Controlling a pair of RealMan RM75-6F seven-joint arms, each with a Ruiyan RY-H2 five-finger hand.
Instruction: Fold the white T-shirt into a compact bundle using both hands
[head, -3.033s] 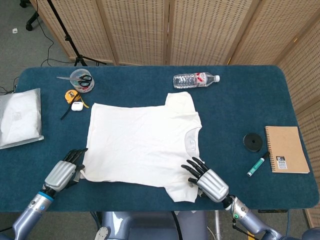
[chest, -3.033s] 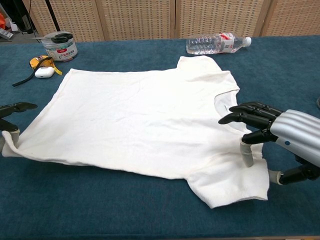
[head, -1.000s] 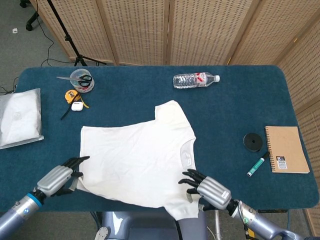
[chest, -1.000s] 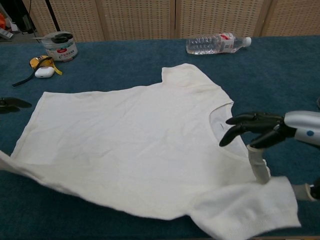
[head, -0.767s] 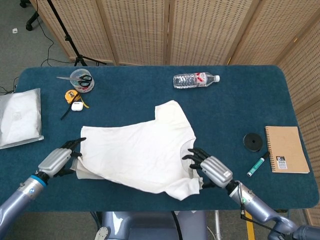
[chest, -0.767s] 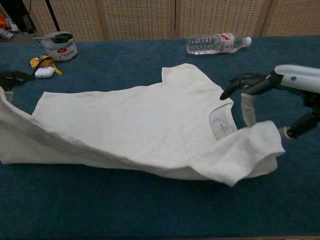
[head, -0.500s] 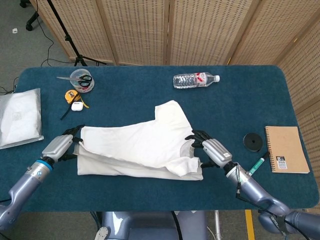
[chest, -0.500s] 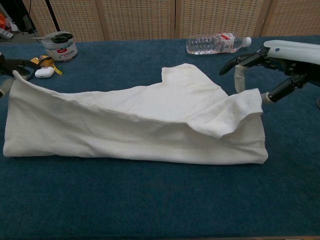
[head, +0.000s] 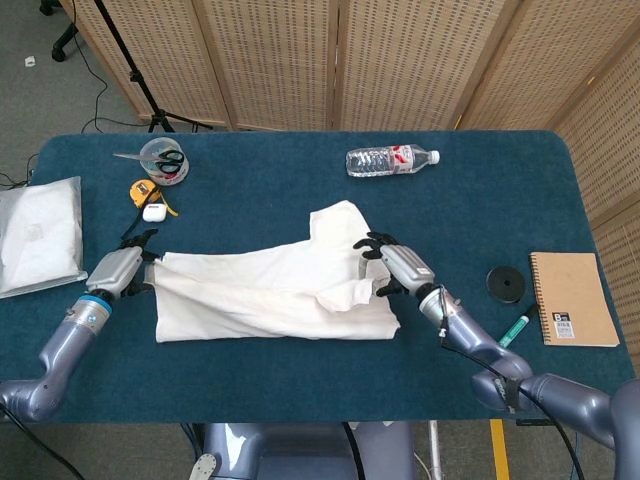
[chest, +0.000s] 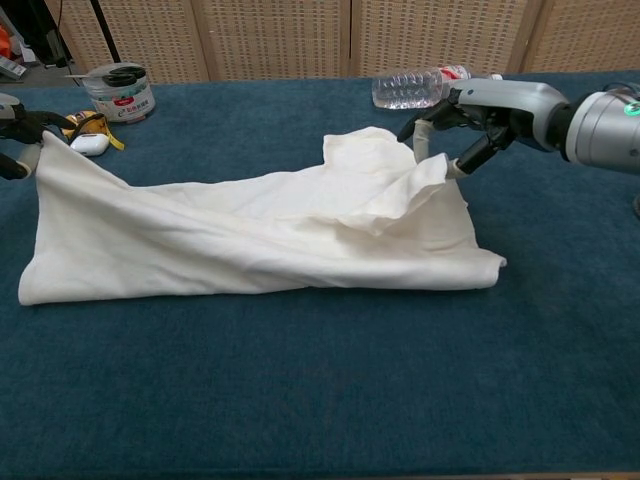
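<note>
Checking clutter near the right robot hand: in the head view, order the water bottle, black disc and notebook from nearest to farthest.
From the right robot hand:
1. Water bottle, behind it.
2. Black disc, to its right; close to the bottle's distance.
3. Notebook, at the far right edge.

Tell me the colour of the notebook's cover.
Brown kraft notebook, clearest in the head view.

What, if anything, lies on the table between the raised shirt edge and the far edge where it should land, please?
Nothing visible does. Both robot hands, left and right, hold the shirt over its own far half; the bottle and earbud case lie beyond.
</note>
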